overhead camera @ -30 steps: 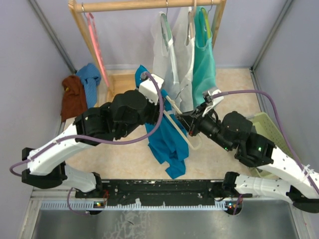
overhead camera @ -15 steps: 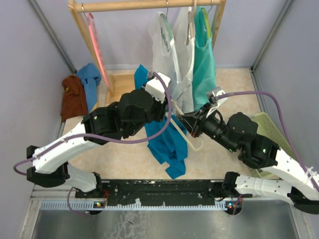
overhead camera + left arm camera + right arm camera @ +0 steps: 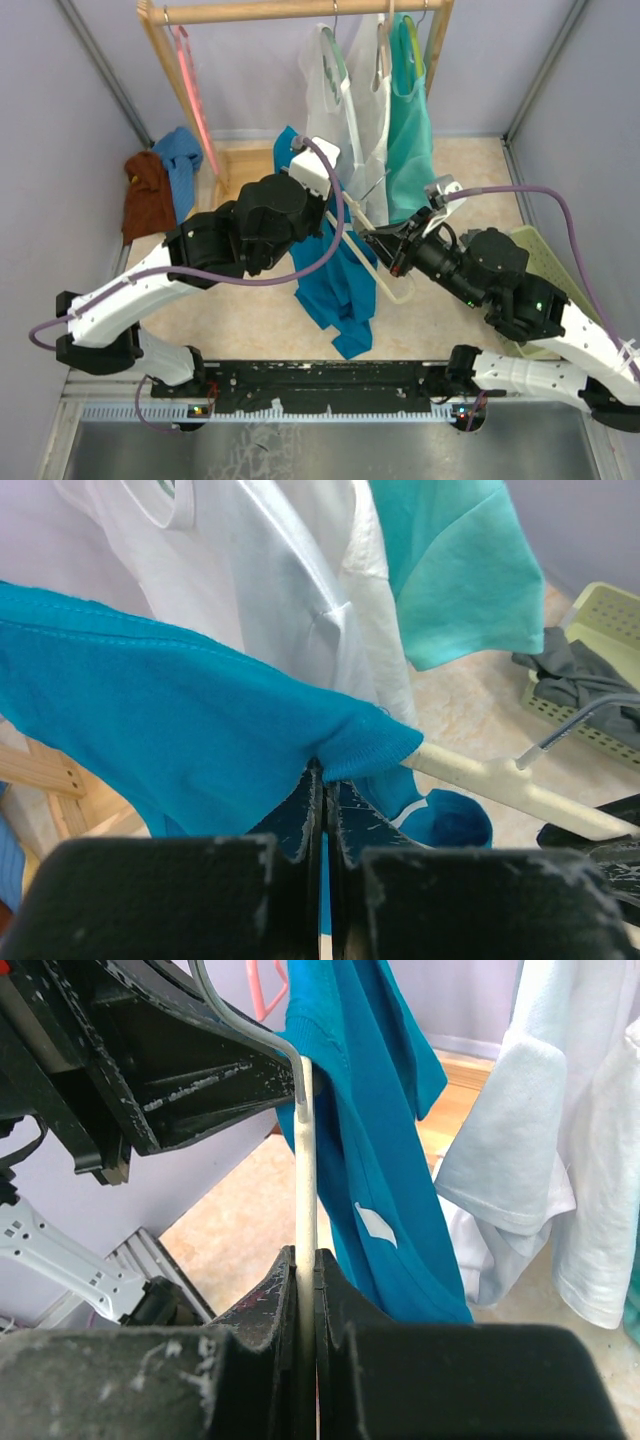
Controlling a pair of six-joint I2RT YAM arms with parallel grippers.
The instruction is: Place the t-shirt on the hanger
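The teal-blue t-shirt hangs between my two arms, partly draped over the cream hanger. My left gripper is shut on the t-shirt; in the left wrist view its jaws pinch the ribbed edge of the t-shirt right beside the hanger arm. My right gripper is shut on the hanger; in the right wrist view the gripper clamps the cream hanger bar below its silver hook. The t-shirt hangs right of the bar, white label showing.
A wooden rack at the back carries a pink hanger, white garments and a mint tank top. Brown cloth and light blue cloth lie far left. A green basket stands right.
My left gripper has closed from open onto the t-shirt's edge. Both arms and the hanger have drifted slightly to the right.
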